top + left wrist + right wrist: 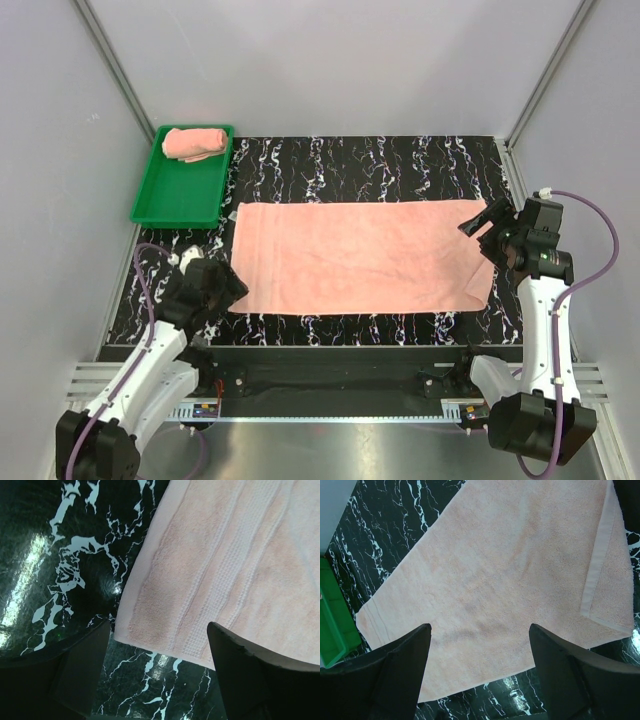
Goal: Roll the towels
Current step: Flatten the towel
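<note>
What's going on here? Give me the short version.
Towel rolling is half done. One rolled towel already lies in the green tray. The second towel lies spread flat on the black marbled table. The left gripper is open at its near left corner, the right gripper open at its right end; neither holds it.

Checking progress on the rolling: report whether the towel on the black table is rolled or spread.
Spread: the pink towel lies flat as a full rectangle on the marbled table, no rolled part showing.
</note>
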{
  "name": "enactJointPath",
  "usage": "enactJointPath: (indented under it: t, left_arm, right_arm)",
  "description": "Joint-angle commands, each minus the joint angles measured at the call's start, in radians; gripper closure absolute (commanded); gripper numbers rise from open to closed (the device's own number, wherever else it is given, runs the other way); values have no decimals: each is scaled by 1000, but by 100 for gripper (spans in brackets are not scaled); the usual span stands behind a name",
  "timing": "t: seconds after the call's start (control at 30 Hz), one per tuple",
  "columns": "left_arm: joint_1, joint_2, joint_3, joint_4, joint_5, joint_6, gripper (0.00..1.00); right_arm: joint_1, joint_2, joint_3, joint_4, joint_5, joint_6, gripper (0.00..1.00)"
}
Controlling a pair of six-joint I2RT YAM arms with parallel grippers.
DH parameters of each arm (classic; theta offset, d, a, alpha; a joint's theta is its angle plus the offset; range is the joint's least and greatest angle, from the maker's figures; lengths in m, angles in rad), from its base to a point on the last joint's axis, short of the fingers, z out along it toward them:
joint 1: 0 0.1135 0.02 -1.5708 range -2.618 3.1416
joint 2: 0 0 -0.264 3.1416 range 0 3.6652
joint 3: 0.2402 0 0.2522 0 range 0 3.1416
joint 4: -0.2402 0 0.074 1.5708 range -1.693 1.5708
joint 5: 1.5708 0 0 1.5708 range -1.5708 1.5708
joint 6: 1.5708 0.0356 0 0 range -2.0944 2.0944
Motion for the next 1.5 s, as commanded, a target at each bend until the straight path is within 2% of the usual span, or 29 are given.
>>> enactJointPath:
  t: [0.0,0.17,0.5,0.63,0.97,1.03,1.07,1.13,1.17,1.23,1.4,1.47]
  left_arm:
    - [1,9,-38,62,16,-39,18]
    - [-2,-23,-57,49,-7,-58,25]
    - [-2,-10,-64,46,-6,-77,28]
    - [-3,3,-72,29,-30,-111,34]
    - [-5,43,-135,104,-21,-140,36]
    - [-5,41,-135,111,-24,-138,43]
    - [-5,46,-135,118,-21,-135,50]
    - [-5,47,-129,119,-12,-126,58]
    - [-5,47,-117,113,-10,-117,65]
    - [-5,41,-104,99,-12,-109,71]
    - [-5,-11,-49,59,-7,-83,97]
    - [-5,-28,-19,32,-9,-66,100]
  right_arm:
    - [-1,-24,3,11,-6,-18,14]
    - [-1,-21,3,4,5,-24,13]
    - [-1,11,14,17,3,-19,13]
    - [-1,24,22,22,1,-21,13]
    - [-1,48,17,42,0,-22,13]
    - [-1,51,16,43,-2,-24,13]
    - [-1,53,16,45,-2,-24,13]
    - [-1,56,20,40,3,-30,13]
    - [-1,57,23,37,6,-33,13]
    - [-1,56,36,18,30,-45,13]
    - [-1,51,17,-9,83,-59,12]
    - [-1,65,6,-9,77,-64,11]
